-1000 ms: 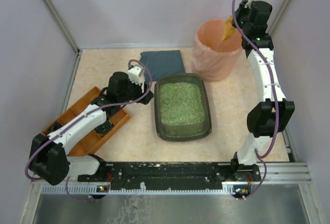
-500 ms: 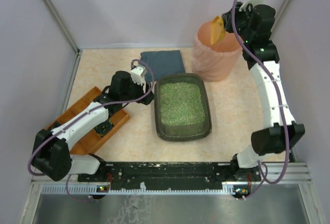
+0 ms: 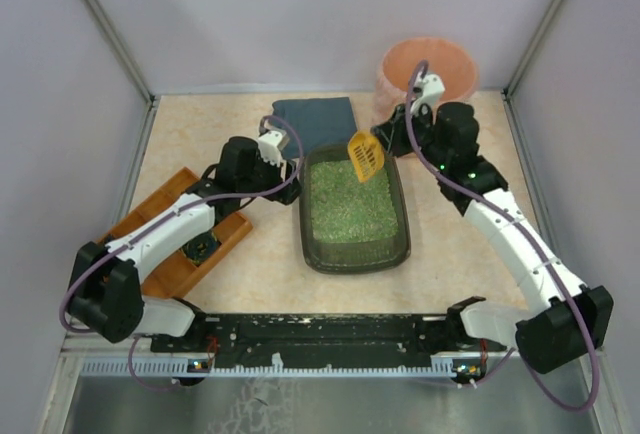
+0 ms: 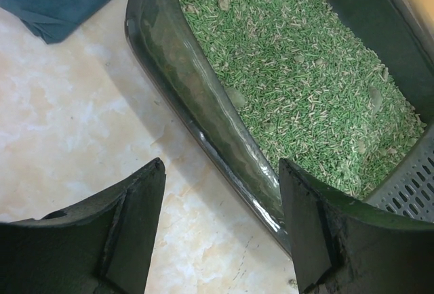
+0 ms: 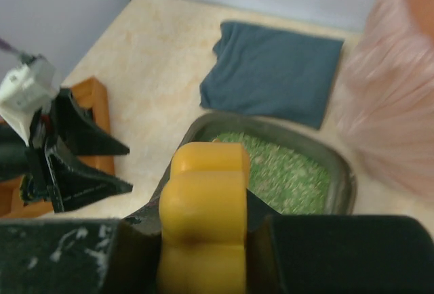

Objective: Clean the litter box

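The litter box (image 3: 400, 234), a dark grey-green tray of green litter (image 3: 348, 202), sits mid-table; its rim (image 4: 196, 97) and litter (image 4: 305, 84) fill the left wrist view. My right gripper (image 3: 395, 139) is shut on the handle of a yellow slotted scoop (image 3: 365, 155), held over the box's far end; the handle (image 5: 203, 219) fills the right wrist view above the box (image 5: 339, 172). My left gripper (image 3: 290, 176) is open and empty, its jaws straddling the box's left rim near the far corner (image 4: 220, 192).
A peach round bin (image 3: 428, 79) stands at the back right. A folded dark blue cloth (image 3: 312, 122) lies behind the box. An orange-brown wooden tray (image 3: 175, 244) lies at the left under my left arm. Grey walls enclose the table.
My right arm swung the scoop down and left from over the peach bin to above the litter box's far end. My left gripper stayed at the box's left rim.
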You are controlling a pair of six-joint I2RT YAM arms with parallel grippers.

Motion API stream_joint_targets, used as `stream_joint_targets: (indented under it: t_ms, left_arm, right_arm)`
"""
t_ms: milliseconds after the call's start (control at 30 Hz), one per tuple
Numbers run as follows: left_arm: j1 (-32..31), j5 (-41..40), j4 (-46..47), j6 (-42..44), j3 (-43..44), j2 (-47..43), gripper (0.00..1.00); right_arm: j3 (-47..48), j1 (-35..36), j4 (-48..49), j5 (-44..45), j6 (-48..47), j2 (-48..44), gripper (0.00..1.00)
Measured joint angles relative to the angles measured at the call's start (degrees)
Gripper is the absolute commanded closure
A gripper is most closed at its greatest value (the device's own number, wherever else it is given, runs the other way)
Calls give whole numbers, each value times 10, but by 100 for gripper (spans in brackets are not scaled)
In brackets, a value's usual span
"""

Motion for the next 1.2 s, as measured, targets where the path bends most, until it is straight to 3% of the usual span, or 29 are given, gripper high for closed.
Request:
stream_joint_targets:
  t_ms: [400,667,967,1200]
  left_arm:
    - [-4,30,-21,-4,17,43,33]
    - [-18,30,-37,-3,31,63,37]
    - [-31,30,-61,7,47,90,47]
    - [-40,32,-82,17,69,115,55]
  right_arm:
    - [-164,36,84,64,126,4,100]
    - [-188,48,175,128,180,73,100]
    - [-193,75,204,183,190,133,100]
    - [-207,115,223,186,251,172,100]
